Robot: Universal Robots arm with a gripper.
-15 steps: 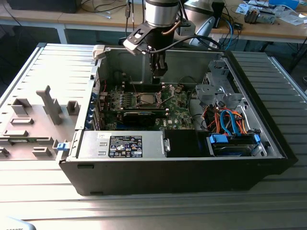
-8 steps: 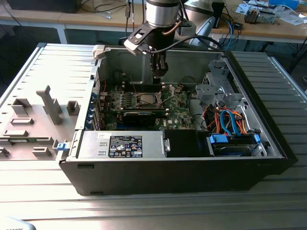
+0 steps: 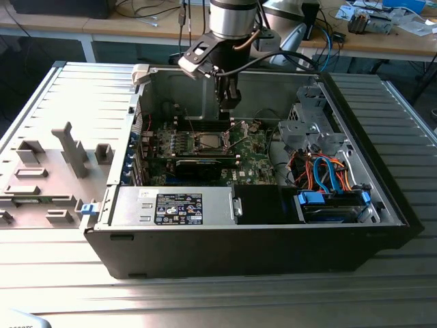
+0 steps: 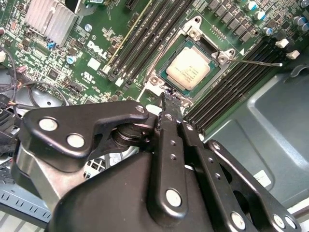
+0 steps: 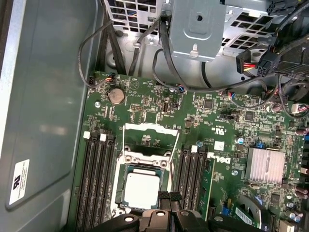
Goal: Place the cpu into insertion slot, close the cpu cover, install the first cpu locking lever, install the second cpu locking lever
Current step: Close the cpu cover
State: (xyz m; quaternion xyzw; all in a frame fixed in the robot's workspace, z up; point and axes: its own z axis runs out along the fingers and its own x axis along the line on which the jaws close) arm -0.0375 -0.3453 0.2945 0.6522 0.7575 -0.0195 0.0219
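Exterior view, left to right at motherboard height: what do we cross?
grey side panel → cpu → silver drive cage → case's right rim

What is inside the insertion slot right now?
The cpu lies flat in the insertion slot, silver top showing. What lies beneath it is covered, and in the first wrist view the hand hides one edge.

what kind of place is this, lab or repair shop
Probably a robotics lab workbench: a robot arm's gripper reaches into an open desktop computer case over its motherboard, the case lies on a slatted metal table, and wooden benches behind carry loose cables.
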